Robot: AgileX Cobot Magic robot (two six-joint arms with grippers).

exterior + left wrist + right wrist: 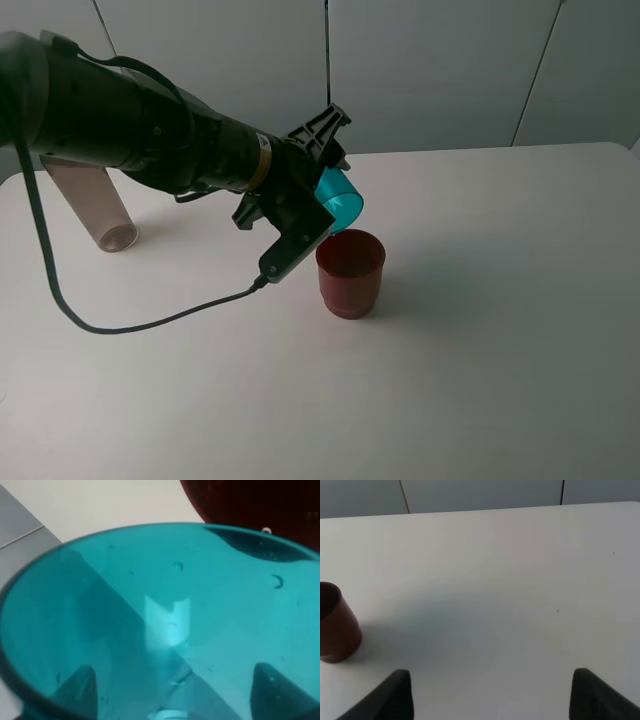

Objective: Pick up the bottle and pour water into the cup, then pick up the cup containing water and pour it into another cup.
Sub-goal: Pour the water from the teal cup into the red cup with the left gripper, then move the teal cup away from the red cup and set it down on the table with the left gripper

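Your left gripper (318, 190) clamps the translucent teal cup (339, 201), tipped mouth-down over the stout dark red cup (350, 272); right fingers (395, 692) stand apart

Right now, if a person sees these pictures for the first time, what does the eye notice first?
First, the teal cup, tipped steeply in the left gripper, with its mouth over the dark red cup near the middle of the white table. Next, the thick black left arm reaching in from the table's left. At the far left stands the clear bottle.
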